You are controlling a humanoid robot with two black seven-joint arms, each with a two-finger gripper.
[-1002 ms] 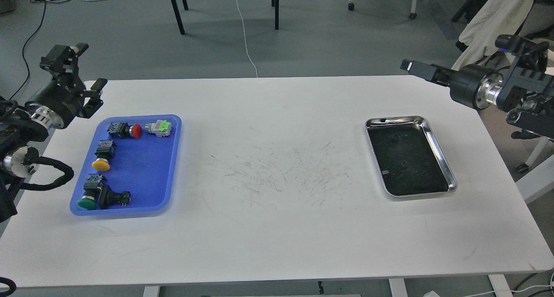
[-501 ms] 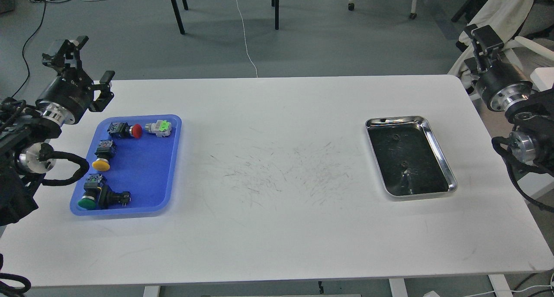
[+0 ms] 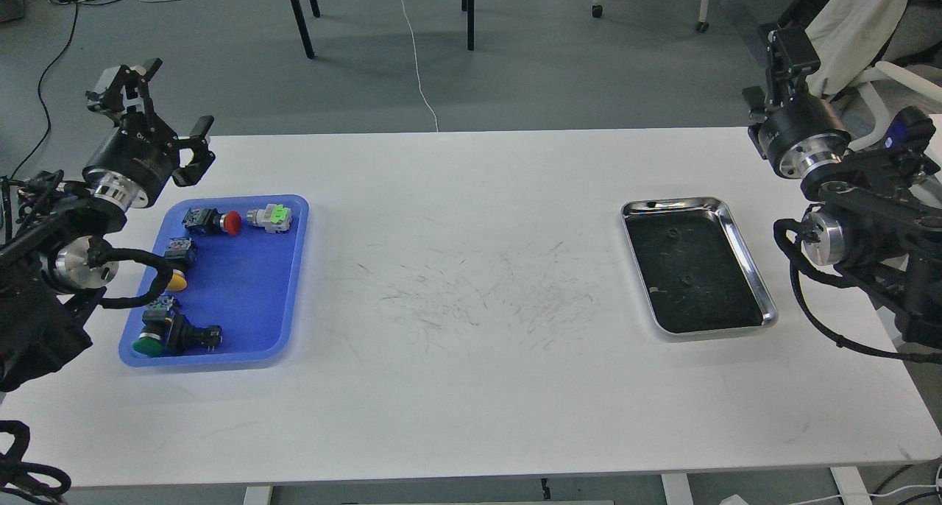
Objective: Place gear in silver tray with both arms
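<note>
The silver tray [image 3: 698, 268] lies on the right side of the white desk [image 3: 471, 387], holding nothing but small specks. The left gripper [image 3: 158, 100] hovers with jaws spread, empty, beyond the blue tray [image 3: 283, 299] of push-button switches [image 3: 213, 221]. The right gripper [image 3: 781, 56] hangs past the desk's far right corner; its jaws are apart.

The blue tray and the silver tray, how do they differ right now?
The blue tray is matte plastic, at the table's left; the silver tray is shiny steel, at the right. The blue tray holds several push-button parts; the silver tray's dark base shows none. Both are rectangular with rounded corners, lying flat.
</note>
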